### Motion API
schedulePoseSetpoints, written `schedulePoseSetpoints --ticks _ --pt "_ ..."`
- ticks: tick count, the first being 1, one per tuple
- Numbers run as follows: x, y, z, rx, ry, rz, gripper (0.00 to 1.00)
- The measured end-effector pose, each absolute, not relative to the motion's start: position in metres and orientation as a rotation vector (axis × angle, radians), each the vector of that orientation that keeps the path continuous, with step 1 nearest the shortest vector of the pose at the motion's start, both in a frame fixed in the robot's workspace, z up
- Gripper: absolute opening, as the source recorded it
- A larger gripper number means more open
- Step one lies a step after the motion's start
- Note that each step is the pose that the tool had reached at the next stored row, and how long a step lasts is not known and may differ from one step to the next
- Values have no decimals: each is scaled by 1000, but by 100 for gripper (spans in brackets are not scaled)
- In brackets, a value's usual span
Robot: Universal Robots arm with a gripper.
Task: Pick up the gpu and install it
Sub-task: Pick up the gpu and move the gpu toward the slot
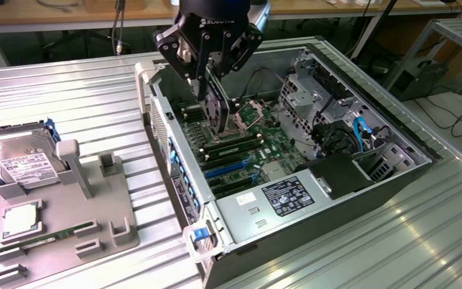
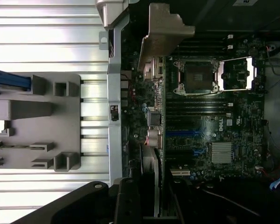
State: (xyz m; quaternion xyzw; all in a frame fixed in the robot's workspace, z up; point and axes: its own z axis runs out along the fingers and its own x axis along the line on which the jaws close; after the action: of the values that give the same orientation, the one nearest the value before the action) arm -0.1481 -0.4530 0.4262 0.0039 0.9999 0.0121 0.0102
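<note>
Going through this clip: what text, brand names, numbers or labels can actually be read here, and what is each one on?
"ROBOTIQ": white lettering on the black body of the claw, seen in the exterior view.
"DELL": printed on the motherboard, seen in the wrist view.
Power supply label: dense print, too small to read.
Hard drive label: white sticker, print too small to read.

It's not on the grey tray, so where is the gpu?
The gpu is held upright in the gripper over the open computer case, toward the exterior view's left, just beside the processor socket.
</note>
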Motion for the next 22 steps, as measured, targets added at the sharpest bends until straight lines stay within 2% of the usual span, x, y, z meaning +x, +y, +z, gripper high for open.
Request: schedulePoseSetpoints --ticks 22 --pt "-126 -453 426 12 3121 38 27"
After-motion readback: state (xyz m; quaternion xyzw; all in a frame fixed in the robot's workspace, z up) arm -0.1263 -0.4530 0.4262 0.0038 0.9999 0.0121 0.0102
